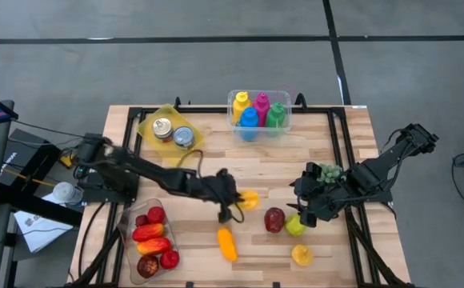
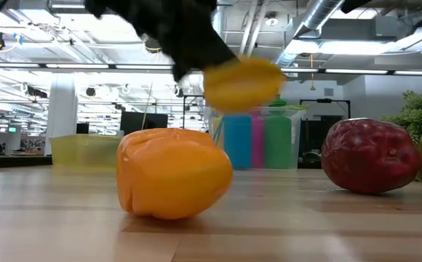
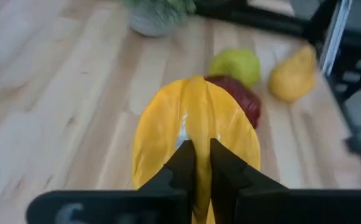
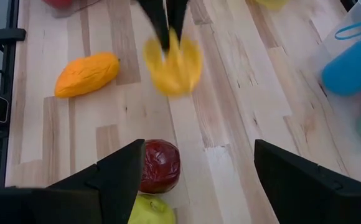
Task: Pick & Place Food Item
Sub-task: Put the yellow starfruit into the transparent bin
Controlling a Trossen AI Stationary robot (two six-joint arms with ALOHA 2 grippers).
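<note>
A yellow pepper [image 3: 196, 124] hangs in the air over the middle of the table, with my left gripper [image 1: 238, 200] shut on it; it also shows in the low view as the yellow pepper [image 2: 244, 84]. An orange pepper [image 1: 226, 244] lies on the table near the front edge. A dark red fruit [image 1: 274, 218], a green fruit [image 1: 294, 226] and a yellow fruit [image 1: 302, 254] lie to its right. My right gripper [image 4: 196, 180] hovers open above the red and green fruit, touching nothing. My left gripper pinches a narrow ridge of the yellow pepper [image 3: 197, 149] between its two fingers [image 3: 183, 163]. The fingers come slanting down from the table's left side. The pepper juts out past the fingertips and is lifted clear of the table, farther back than the orange pepper [image 2: 171, 172].
A clear tub of coloured bottles [image 1: 258, 112] stands at the far edge, next to a yellow plate with two cans [image 1: 172, 132]. A clear tray of red fruit [image 1: 154, 240] sits at the near left. A green leafy item [image 1: 328, 172] lies by the right arm.
</note>
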